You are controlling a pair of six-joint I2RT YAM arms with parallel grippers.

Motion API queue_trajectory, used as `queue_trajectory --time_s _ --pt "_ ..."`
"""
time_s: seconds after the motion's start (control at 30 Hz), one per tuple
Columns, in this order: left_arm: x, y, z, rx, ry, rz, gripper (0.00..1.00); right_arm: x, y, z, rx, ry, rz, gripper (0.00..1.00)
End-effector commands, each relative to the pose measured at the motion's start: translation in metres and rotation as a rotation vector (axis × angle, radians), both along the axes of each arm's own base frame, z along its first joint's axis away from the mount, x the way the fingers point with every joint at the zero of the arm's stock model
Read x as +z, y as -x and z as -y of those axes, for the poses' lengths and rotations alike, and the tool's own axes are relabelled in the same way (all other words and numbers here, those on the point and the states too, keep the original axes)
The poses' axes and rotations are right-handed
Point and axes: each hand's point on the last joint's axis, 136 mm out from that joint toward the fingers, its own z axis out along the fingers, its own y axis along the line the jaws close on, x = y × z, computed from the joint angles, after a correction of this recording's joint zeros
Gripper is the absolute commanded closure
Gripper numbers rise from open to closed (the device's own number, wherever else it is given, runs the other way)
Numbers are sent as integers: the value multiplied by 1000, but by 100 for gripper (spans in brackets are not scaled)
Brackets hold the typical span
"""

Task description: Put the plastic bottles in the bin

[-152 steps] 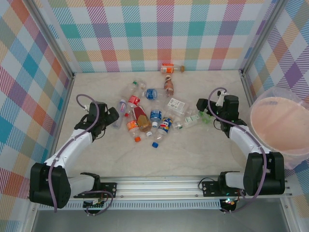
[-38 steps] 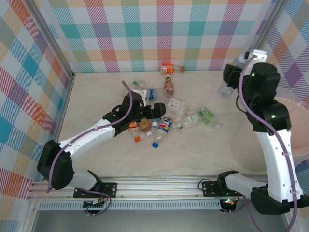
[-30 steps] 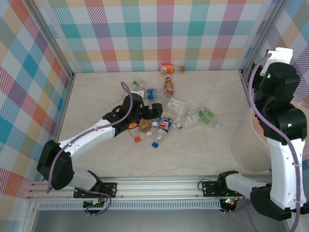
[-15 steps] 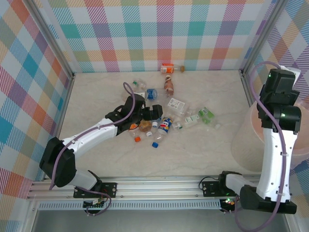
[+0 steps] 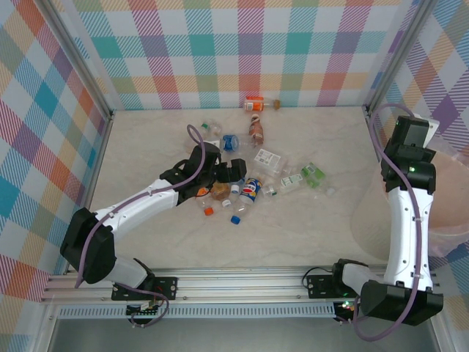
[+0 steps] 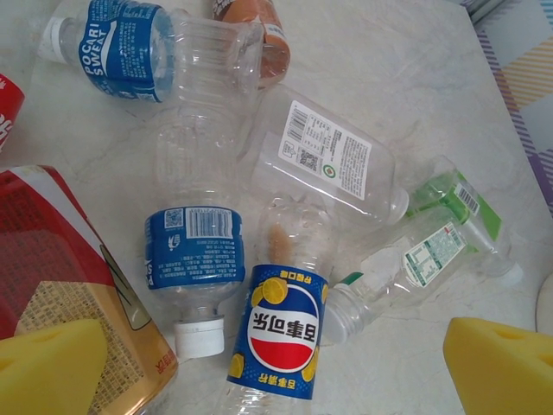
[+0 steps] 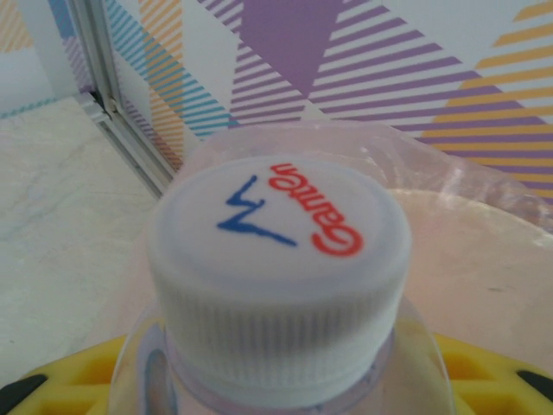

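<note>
The bottle (image 7: 276,251), white cap toward my wrist, is clamped between the yellow fingers (image 7: 60,385) of my right gripper (image 7: 276,385), which are drawn in narrow on its clear body. It hangs at the near rim of the bin (image 7: 484,259), not plainly over the middle. If I let go here, I judge it may clip that thin rim and bounce out. The other bottles (image 5: 242,172) lie well away from the bin. My left gripper (image 6: 276,372) hovers over them with its fingers spread wide. Closing there could pinch two at once or squirt the Pepsi-labelled bottle (image 6: 278,333) sideways.
</note>
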Motion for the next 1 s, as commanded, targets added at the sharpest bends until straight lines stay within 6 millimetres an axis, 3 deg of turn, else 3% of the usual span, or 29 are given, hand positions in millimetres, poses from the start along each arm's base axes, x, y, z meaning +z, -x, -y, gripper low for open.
queue_trajectory --time_s 0.0,0.33,0.63,0.67,0.83,0.97 --pt "5 -6 -5 29 -15 11 0 18 -19 -6 49 -26 137 58" --pt "1 -5 -12 58 -32 6 0 8 -55 -24 194 -79 207 57" --pt "-2 -6 -16 75 -47 5 0 -1 -66 -31 246 -105 214 55" --pt "-2 -6 -17 78 -49 4 0 -2 -64 -28 221 -103 208 53" --pt "-1 -6 -22 101 -54 10 0 -7 -51 -19 145 -104 179 23" --pt "-1 -5 -29 133 -64 12 0 -1 -43 -23 146 -127 201 14"
